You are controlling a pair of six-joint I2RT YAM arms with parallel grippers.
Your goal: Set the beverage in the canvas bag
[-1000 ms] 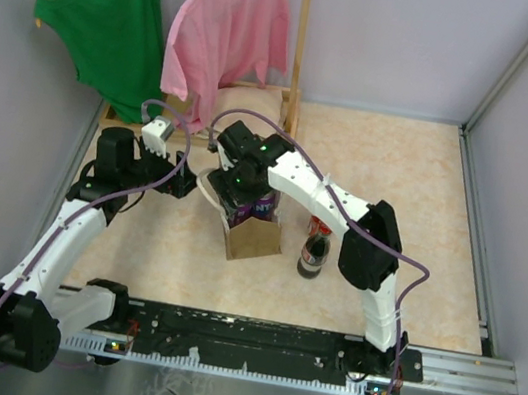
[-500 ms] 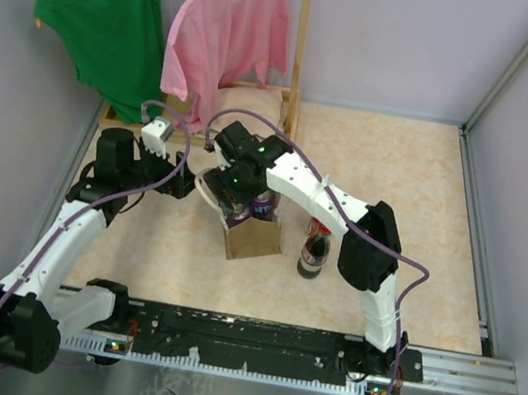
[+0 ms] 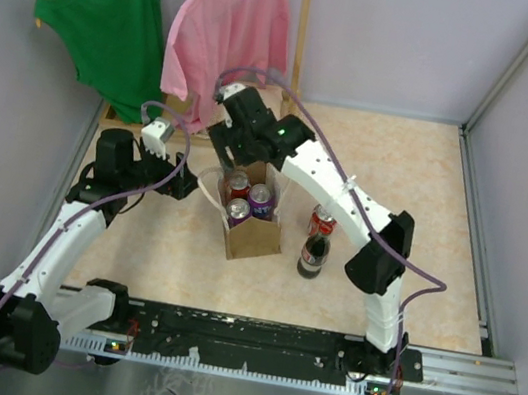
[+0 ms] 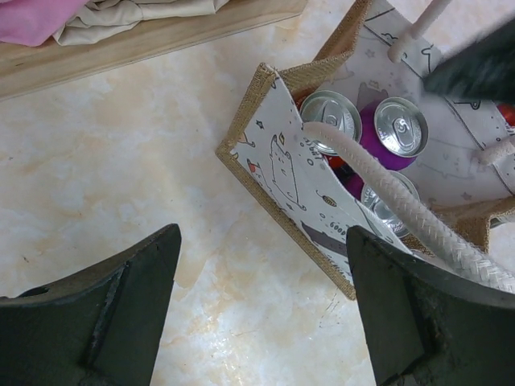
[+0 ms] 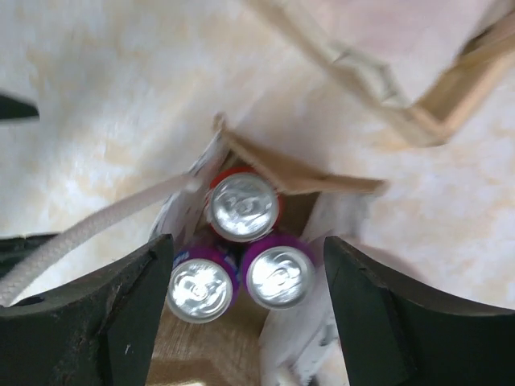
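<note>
Left gripper (image 4: 263, 241): hangs well above the worktop just left of the bag, jaws released and spread wide, nothing between them. One white loop handle (image 4: 402, 211) runs across in front of one of its fingers; I cannot tell if they touch.

Canvas bag (image 3: 255, 240): upright on the worktop (image 3: 425, 204), mouth open, between the two arms.

Drinks packed: three cans stand upright and close together inside the bag, a red can (image 5: 244, 205) and two purple cans (image 5: 279, 275).

Right gripper (image 5: 247, 245): above the bag's far edge, looking down at an angle at the three can tops. Its jaws are parted and empty, clear of the cans.

Drinks outside: a second red can (image 3: 322, 222) and a dark cola bottle (image 3: 312, 256) stand on the worktop just right of the bag, next to each other and touched by neither arm.

Done: by the look of it, one beverage has been let go inside the bag, and the bag has not tipped.

Left: if the two drinks outside also count, the task is a little over halfway, and the right arm is the nearer one to fetch them. Room in the bag looks tight, the bottle being the harder fit.
</note>
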